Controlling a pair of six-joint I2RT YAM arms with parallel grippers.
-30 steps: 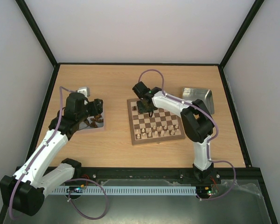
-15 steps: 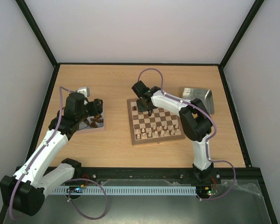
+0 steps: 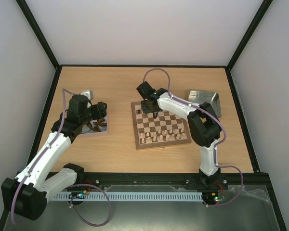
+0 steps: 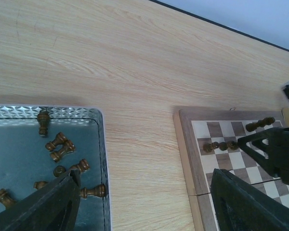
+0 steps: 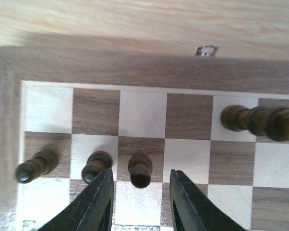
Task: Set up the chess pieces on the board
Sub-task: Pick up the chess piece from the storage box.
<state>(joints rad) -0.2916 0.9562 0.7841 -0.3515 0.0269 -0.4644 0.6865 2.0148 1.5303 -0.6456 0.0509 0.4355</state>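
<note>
Right wrist: four chess pieces upright

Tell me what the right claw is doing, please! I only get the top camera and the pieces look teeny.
Observer: The right gripper is open, with a dark pawn standing on the board between its fingertips.
Operator: Is that pawn all alone?
Observer: No, two more dark pawns stand beside it in the same row, towards the board's edge.
Operator: What's in the shiny tray on the left?
Observer: Several dark pieces, most lying on their sides in the tray.
</note>
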